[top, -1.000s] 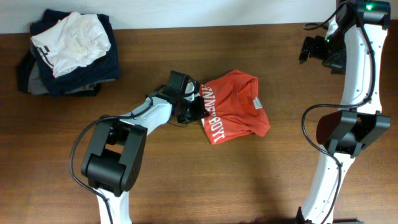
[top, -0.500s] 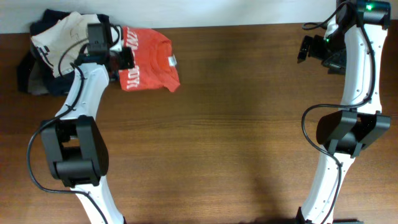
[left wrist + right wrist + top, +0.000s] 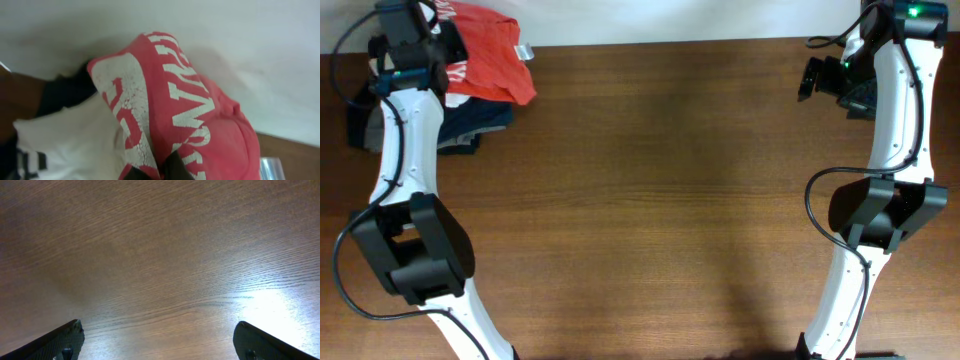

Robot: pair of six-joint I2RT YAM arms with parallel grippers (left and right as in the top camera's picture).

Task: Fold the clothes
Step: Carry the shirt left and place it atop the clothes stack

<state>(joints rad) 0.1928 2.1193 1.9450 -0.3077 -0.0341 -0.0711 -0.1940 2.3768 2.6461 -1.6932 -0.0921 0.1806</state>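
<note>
The folded red-orange t-shirt (image 3: pixel 490 62) with white lettering lies over the pile of clothes at the table's far left corner. My left gripper (image 3: pixel 432 48) is shut on its left edge. In the left wrist view the t-shirt (image 3: pixel 200 115) fills the middle, pinched between the dark fingertips (image 3: pixel 160 170) at the bottom edge. My right gripper (image 3: pixel 808 80) is open and empty, held above bare wood at the far right; its fingertips (image 3: pixel 157 340) show at the lower corners of the right wrist view.
Under the t-shirt is a stack of navy and grey folded garments (image 3: pixel 460 125). A white garment (image 3: pixel 65 145) lies beneath the shirt in the left wrist view. The wooden table (image 3: pixel 670 200) meets a white wall at the back.
My left gripper has carried the t-shirt from the table's middle to the far left and onto the garment stack. The right arm has not moved.
</note>
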